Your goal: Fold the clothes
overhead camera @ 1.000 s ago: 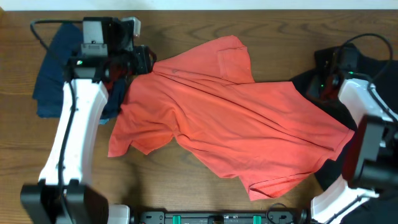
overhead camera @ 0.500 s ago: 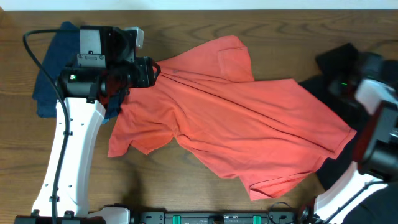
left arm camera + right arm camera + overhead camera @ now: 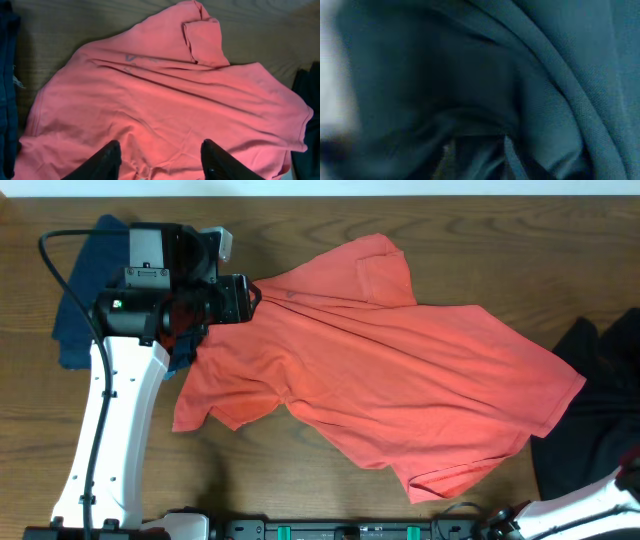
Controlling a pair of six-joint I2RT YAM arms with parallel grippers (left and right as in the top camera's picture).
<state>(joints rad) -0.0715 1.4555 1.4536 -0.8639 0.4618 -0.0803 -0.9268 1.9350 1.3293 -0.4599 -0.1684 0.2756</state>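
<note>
- The coral T-shirt [image 3: 400, 380] lies rumpled across the middle of the table [image 3: 450, 240]. Judge yourself at the spreading step; no fold is made.
- The left gripper [image 3: 160, 162] hovers over the shirt's collar end, jaws apart, holding nothing.
- Next, grip an edge and pull the shirt flat.
- You cannot tell the right gripper's state; its camera shows only dark cloth [image 3: 545, 75].
- Count three garments: one coral, one navy garment [image 3: 85, 290], one black garment [image 3: 600, 400].

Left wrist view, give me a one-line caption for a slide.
Rumpled coral-red T-shirt on the wooden table, left fingers spread apart at its near edge, navy garment at the left.
</note>
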